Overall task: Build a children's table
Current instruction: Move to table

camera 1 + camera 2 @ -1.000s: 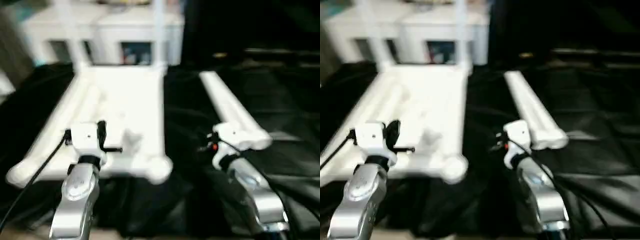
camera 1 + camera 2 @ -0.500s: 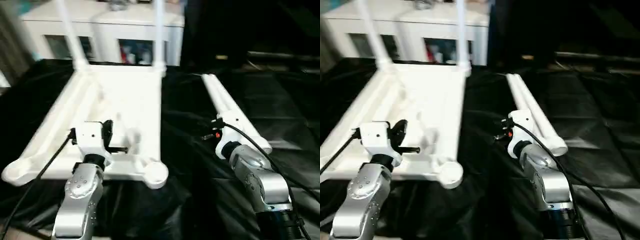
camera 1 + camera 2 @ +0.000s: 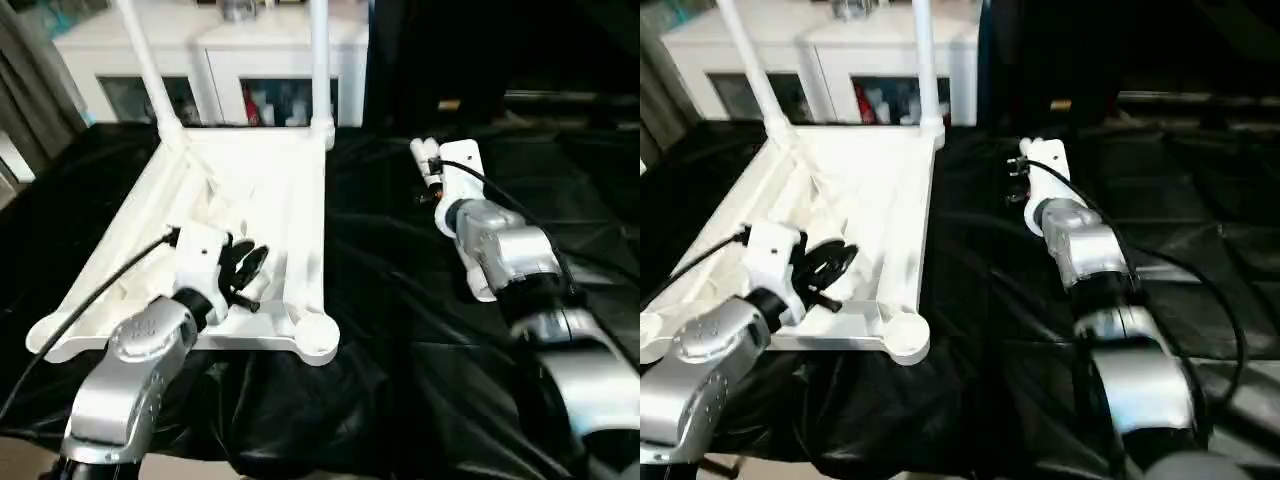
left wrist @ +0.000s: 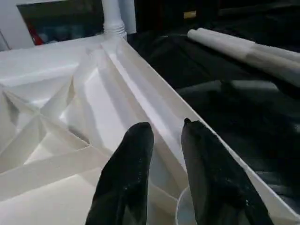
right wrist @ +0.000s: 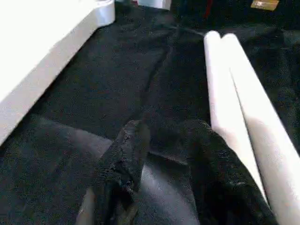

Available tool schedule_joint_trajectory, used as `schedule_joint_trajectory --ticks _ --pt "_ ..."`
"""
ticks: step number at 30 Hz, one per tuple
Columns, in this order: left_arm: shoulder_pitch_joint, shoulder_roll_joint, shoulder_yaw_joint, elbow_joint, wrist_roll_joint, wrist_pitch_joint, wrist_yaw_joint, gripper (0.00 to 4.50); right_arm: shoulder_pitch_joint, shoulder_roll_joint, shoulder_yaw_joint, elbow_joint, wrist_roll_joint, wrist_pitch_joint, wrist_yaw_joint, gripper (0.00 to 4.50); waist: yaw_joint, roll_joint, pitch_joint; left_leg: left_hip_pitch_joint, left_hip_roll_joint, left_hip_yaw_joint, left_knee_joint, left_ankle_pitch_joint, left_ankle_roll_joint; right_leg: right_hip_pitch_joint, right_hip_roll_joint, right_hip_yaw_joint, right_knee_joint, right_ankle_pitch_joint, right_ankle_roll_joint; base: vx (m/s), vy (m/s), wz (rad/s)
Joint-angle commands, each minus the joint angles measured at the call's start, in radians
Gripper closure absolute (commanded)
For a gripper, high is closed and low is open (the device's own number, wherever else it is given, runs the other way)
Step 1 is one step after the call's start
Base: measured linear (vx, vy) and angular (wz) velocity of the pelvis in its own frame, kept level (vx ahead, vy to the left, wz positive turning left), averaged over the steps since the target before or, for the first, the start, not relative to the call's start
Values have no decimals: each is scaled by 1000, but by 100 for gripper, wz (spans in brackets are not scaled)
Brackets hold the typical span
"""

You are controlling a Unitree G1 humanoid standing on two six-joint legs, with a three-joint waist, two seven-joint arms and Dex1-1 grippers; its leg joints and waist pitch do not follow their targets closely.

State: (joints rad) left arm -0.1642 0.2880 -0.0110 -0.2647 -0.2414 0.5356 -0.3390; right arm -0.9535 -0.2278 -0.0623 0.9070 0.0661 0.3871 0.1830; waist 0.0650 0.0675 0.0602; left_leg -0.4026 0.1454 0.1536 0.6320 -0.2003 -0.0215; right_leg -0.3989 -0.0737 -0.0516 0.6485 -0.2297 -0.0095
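On the black-draped work surface (image 3: 400,330), toward its left side, the square white moulded-plastic table top (image 3: 250,185) lies upside down, ribbed underside facing up. Two long white tubular legs already stand in its far corner sockets: the far-left leg (image 3: 148,70) and the far-right leg (image 3: 319,60) rise upright in front of the white glass-door cabinet (image 3: 215,70) behind the surface's far edge. The near-right round socket (image 3: 316,337) is open and empty; the near-left corner (image 3: 45,340) also carries no leg. The two remaining loose white tube legs (image 5: 234,93) lie side by side and touching on the cloth, right of the top and well apart from it.

By this reckoning the build is about half done: two legs seated, two left to fit.

The left gripper (image 4: 164,154) hovers over the ribbed underside just inside the top's right rim, near the empty near-right socket, its black fingers (image 4: 129,173) a narrow gap apart and holding nothing. The right gripper (image 5: 161,154) hangs over the cloth just beside the loose legs, its fingers likewise parted narrowly and empty, so picking up a third leg looks to be the step in hand.
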Motion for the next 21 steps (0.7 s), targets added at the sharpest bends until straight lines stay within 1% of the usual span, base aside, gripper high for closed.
schedule_joint_trajectory --ticks 1,2,3,4,5,6,7,8,9,10,11,12,13,14,15,16,17,18,19,20,21 --pt "-33 -22 54 14 -4 -14 40 285 -41 18 -28 18 7 -76 11 268 10 -5 -94 13 57 -18 -47 94 124 55 -67 38 -39 277 -314 0 0 0" --pt "-36 -27 60 17 -3 -20 48 280 -40 20 -30 14 9 -82 11 258 10 -5 -93 11 58 -17 -47 95 134 55 -67 37 -39 281 -317 0 0 0" --pt "-44 -40 76 28 1 -40 72 271 -37 23 -35 1 16 -95 10 249 12 -5 -90 11 61 -17 -48 78 148 53 -68 35 -42 254 -318 0 0 0" --pt "-65 -91 132 65 2 -106 154 261 -6 29 -43 -70 32 -133 20 242 9 -18 -86 11 64 -15 -51 48 154 54 -67 35 -48 210 -315 0 0 0" --pt "-67 -100 141 70 -2 -115 163 261 2 30 -46 -85 35 -145 18 242 12 -16 -85 11 65 -14 -50 35 153 55 -69 37 -48 197 -312 0 0 0" --pt "-70 -121 162 80 -12 -137 183 261 21 33 -52 -119 44 -174 14 242 18 -13 -85 14 69 -15 -52 21 148 54 -72 38 -52 170 -301 0 0 0" --pt "-70 -121 162 80 -12 -137 183 261 21 33 -52 -119 44 -174 14 242 21 -14 -86 16 71 -16 -53 15 143 52 -70 36 -52 146 -292 0 0 0" --pt "-68 -130 169 83 -18 -146 188 261 37 35 -57 -145 51 -188 14 242 21 -14 -86 16 71 -16 -53 15 143 52 -70 36 -52 146 -292 0 0 0" --pt "-42 -148 171 85 -14 -183 198 261 127 42 -65 -273 81 -213 35 242 27 -34 -80 16 71 -9 -58 -1 140 51 -70 40 -59 94 -272 0 0 0" --pt "-6 -159 165 77 -10 -198 202 261 223 48 -68 -388 104 -210 53 242 32 -23 -78 20 78 -8 -61 -18 128 45 -71 42 -64 66 -242 0 0 0" --pt "19 -166 161 71 -7 -206 206 261 288 54 -69 -466 118 -204 65 242 36 -19 -80 24 84 -8 -64 -27 121 45 -72 40 -66 59 -226 0 0 0" --pt "44 -178 156 61 -5 -212 204 261 373 66 -73 -563 148 -196 92 242 33 -24 -79 25 86 -7 -70 -50 103 45 -67 40 -69 49 -202 0 0 0" --pt "58 -185 155 55 -7 -213 201 261 424 75 -76 -619 167 -192 108 242 32 -28 -80 28 88 -8 -76 -77 84 44 -66 41 -71 40 -189 0 0 0" --pt "58 -185 155 55 -7 -213 201 261 424 75 -76 -619 167 -192 108 242 35 -28 -81 29 89 -8 -79 -93 74 44 -67 40 -73 28 -187 0 0 0" --pt "74 -191 148 47 0 -215 203 256 494 83 -65 -702 180 -176 114 224 29 -29 -79 26 86 -8 -86 -138 49 44 -65 38 -77 -26 -195 0 0 0" --pt "91 -194 132 41 14 -218 205 254 579 83 -42 -799 185 -144 117 213 30 -35 -72 30 87 -4 -89 -180 33 37 -65 43 -88 -81 -183 0 0 0" --pt "102 -195 123 35 23 -220 206 254 632 82 -23 -860 185 -120 113 203 30 -38 -64 29 87 -3 -96 -229 13 37 -68 46 -97 -158 -156 0 0 0" --pt "105 -195 121 34 26 -221 206 254 645 82 -19 -875 185 -114 112 203 28 -39 -61 26 85 -6 -101 -241 3 41 -67 46 -101 -195 -136 0 0 0" --pt "119 -199 112 27 32 -225 209 254 709 80 4 -942 192 -90 111 185 23 -37 -57 30 84 -7 -106 -294 -17 34 -69 47 -109 -278 -112 0 0 0" --pt "119 -199 112 27 32 -225 209 254 709 80 4 -942 192 -90 111 174 22 -38 -56 32 85 -9 -108 -315 -27 35 -70 48 -113 -311 -97 0 0 0" --pt "131 -197 106 18 35 -227 207 254 751 82 20 -983 199 -74 106 174 14 -40 -54 33 80 -9 -110 -350 -41 31 -71 46 -121 -378 -81 0 0 0"
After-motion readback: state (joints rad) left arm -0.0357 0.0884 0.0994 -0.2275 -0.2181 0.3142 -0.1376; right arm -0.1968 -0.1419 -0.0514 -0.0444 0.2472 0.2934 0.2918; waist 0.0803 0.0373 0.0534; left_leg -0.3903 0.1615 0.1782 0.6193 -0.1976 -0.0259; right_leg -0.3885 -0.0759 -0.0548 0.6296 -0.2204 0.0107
